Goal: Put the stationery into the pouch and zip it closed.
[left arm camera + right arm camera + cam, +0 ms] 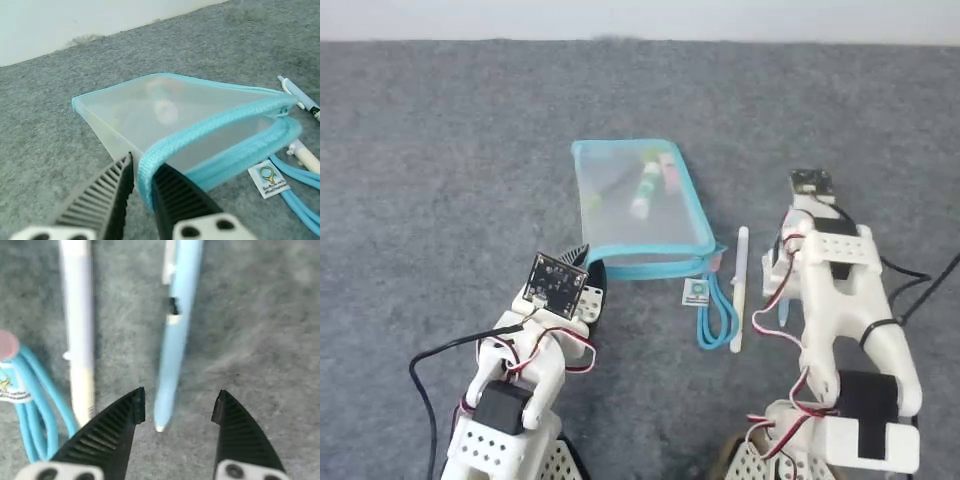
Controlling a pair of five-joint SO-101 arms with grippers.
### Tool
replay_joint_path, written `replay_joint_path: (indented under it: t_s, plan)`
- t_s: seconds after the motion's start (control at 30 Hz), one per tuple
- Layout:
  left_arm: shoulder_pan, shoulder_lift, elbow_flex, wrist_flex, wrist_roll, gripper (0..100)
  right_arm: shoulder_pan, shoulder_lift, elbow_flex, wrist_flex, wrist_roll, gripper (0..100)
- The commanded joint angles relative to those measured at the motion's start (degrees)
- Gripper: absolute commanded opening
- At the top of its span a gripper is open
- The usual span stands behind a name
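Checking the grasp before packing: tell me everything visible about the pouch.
The pouch is a translucent bag with light-blue zip trim, lying on the grey table. Its mouth gapes on the side nearer the arms, where the left gripper pinches the trim at one corner. A green marker and a pink item show inside; a blue cord trails from the other near corner.

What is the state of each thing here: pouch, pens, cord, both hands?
Translucent pouch with light-blue zip: unzipped, stationery inside.
Light-blue plastic pen: lying outside the pouch.
Slim white pen: lying outside, untouched.
Blue cord loop: lying beside the white pen.
Left hand: shut on the pouch's zip edge.
Right hand: open, astride the light-blue pen.
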Motion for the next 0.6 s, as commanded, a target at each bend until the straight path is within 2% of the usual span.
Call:
replay_joint_path:
  t_s: [0.0, 0.27, 0.57]
  plan:
    - [0.35, 0.44, -0.31, 0.18, 0.0, 1, -1.45, -0.92, -0.35, -0.84, -0.18, 20.8]
    - [0.35, 0.44, -0.31, 0.26, 0.0, 1, -1.1, -0.92, 5.01, -4.88, -0.18, 13.9]
    - [0.35, 0.44, -0.31, 0.26, 0.0, 1, 1.89, -0.92, 5.98, -5.67, -0.18, 11.3]
